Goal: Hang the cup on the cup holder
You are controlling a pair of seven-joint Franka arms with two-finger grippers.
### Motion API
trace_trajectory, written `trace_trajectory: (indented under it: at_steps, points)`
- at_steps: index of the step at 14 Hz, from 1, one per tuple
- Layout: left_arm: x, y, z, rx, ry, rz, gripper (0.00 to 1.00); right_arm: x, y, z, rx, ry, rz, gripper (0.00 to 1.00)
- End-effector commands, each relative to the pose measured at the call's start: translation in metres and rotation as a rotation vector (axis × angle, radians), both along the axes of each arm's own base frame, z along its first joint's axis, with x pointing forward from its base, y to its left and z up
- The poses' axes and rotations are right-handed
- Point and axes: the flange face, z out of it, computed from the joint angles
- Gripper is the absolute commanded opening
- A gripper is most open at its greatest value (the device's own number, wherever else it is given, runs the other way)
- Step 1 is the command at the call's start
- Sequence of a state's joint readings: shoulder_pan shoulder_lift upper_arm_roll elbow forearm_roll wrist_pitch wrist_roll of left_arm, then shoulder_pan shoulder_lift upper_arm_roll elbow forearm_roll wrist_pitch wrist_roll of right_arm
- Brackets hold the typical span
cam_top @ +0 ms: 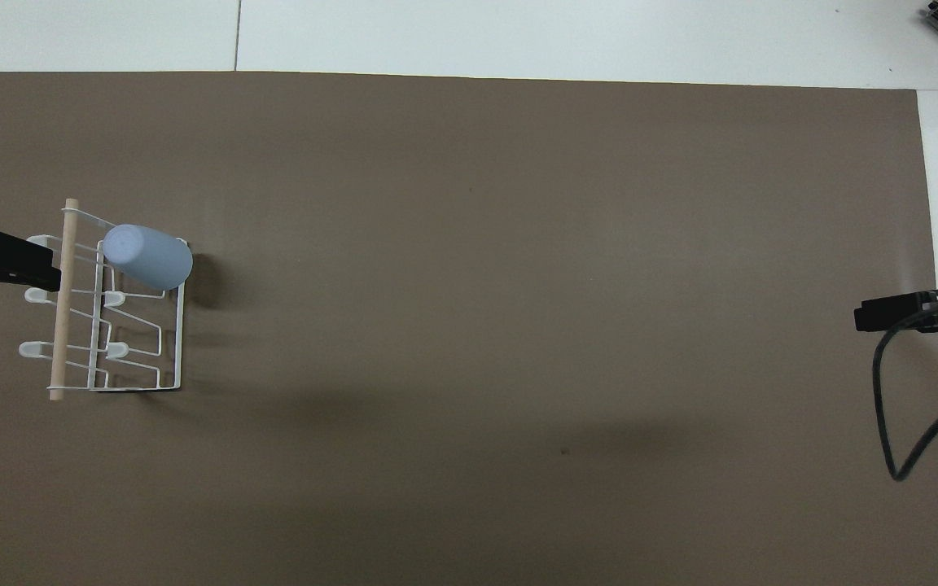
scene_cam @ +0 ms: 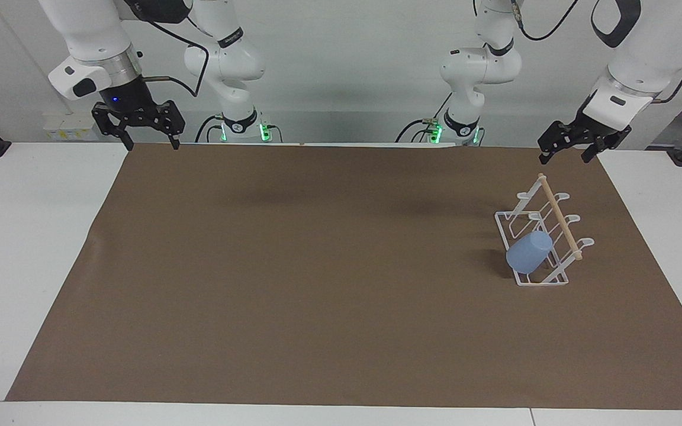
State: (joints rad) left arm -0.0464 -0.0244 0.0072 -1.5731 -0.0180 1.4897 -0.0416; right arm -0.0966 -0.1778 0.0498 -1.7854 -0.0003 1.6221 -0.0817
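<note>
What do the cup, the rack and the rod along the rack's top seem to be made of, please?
The cup looks like matte plastic: pale blue, evenly coloured, no shine. The rack seems to be white-coated wire, given its thin bent loops. The rod looks like bare light wood, tan and dull.

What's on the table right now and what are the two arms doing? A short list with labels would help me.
cup: light blue cup hangs tilted on a prong of the cup holder, base pointing up
cup holder: white wire cup holder with a wooden dowel on top, toward the left arm's end of the table
table cover: brown mat
left gripper: left gripper open, empty, raised over the mat's edge near the cup holder
right gripper: right gripper open, empty, raised over the mat's edge at the right arm's end
task: looks done
</note>
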Motion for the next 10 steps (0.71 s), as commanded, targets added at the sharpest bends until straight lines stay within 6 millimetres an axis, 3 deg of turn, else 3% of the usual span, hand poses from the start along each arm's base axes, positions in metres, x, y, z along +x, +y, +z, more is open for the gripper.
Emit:
trace_trajectory:
  at_steps: [1,5,10]
  points:
    - [-0.004,-0.004,0.007,-0.006,0.007,0.001,1.0,-0.008,0.0,0.006,-0.005,-0.026,0.017,1.0]
    - [-0.002,-0.005,0.006,-0.003,-0.004,-0.015,1.0,-0.012,-0.014,0.016,-0.004,-0.047,-0.01,1.0]
    - [0.0,-0.007,0.007,-0.008,-0.026,-0.051,1.0,-0.014,-0.014,0.019,-0.004,-0.051,-0.012,1.0]
